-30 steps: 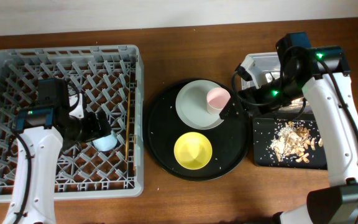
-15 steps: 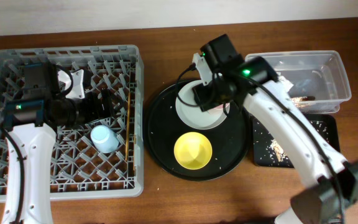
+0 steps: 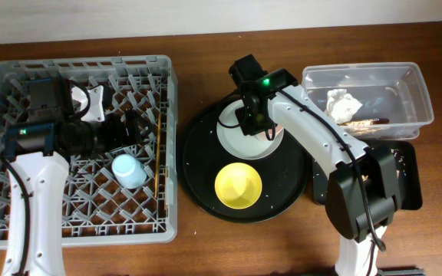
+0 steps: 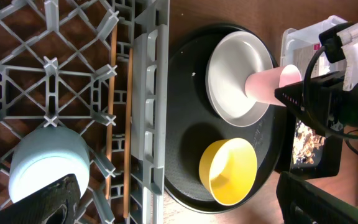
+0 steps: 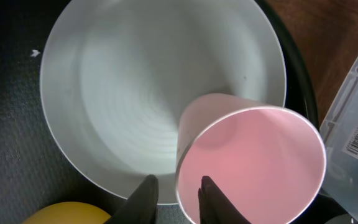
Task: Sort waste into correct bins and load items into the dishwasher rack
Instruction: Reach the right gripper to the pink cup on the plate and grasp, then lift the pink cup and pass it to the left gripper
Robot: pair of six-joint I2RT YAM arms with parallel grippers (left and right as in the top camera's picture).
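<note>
Loading the pink plastic cup (image 5: 247, 168) is the step in hand, I judge; it sits on the pale grey-white round plate (image 5: 123, 93), centre frame; the right gripper (image 5: 176, 191) has its fingers (image 5: 146, 191) slightly spread astride the rim; next they should pinch, lift and carry it to the large grey pegged crate (image 3: 6, 222) at left; the left gripper (image 4: 191, 199) is spread wide, empty.

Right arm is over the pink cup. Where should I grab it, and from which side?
Take the pink cup by its rim wall, coming from straight above: it stands upright, mouth up, near the edge of the plate. Put one of the jaws inside and one outside, on the side facing the plate's middle, away from the clear tub.
</note>
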